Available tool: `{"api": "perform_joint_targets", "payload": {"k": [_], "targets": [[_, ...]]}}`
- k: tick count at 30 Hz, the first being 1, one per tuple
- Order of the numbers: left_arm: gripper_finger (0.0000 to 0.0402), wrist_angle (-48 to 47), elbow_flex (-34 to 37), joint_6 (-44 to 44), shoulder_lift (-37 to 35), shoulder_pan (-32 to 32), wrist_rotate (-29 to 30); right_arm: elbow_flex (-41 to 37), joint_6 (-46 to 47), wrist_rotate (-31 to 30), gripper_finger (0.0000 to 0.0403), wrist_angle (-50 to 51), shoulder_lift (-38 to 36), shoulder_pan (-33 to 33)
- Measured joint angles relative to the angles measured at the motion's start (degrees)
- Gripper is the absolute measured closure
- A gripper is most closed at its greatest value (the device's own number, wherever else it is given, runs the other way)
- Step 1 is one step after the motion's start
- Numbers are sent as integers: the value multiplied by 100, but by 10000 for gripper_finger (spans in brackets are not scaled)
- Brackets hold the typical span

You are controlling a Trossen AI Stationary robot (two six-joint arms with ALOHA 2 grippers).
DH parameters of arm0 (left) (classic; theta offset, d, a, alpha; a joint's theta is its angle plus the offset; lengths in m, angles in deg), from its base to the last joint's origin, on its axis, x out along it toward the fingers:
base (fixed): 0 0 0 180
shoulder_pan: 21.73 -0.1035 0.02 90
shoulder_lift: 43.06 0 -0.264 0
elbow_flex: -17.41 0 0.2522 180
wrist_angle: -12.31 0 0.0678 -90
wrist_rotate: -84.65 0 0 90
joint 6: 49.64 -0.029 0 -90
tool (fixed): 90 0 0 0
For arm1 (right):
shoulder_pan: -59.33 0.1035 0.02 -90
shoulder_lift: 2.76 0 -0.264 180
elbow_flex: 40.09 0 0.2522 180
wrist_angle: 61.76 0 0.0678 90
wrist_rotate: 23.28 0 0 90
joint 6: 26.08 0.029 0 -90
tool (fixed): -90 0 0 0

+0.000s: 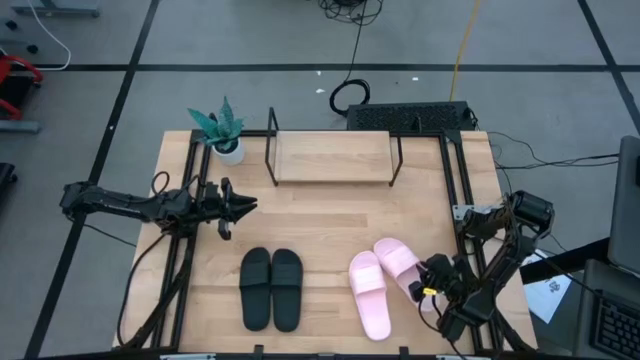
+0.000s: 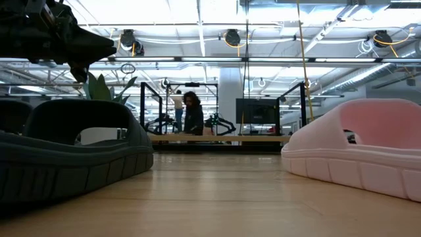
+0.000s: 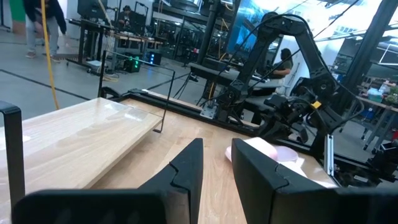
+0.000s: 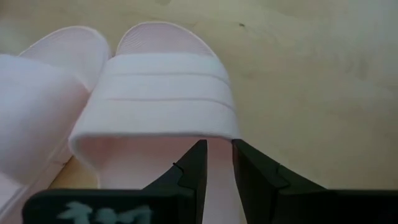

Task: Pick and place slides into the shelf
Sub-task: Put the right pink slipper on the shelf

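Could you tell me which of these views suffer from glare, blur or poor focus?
Low view: bright ceiling lights wash out the top, and the black slide and pink slide sit soft, close to the lens. Left wrist view: the shelf board shows a pale sheen. Right wrist view: the pink slide is slightly blurred. High view: evenly lit.

A grey floor [image 1: 250, 90] crossed by black lines is seen, cables [image 1: 350, 60] strewn across it. Ceiling light strips [image 2: 197, 59] and distant workbenches [image 3: 124, 40] are shown.
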Motion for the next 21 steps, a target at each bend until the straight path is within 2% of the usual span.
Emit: {"api": "perform_joint_targets", "payload": {"k": [4, 21], "targets": [[314, 0, 0, 2, 1, 2, -2, -211, 51, -202, 332, -169, 2, -17], [314, 1, 0, 2, -1, 0, -4, -248, -138, -218, 332, -48, 2, -26]]}}
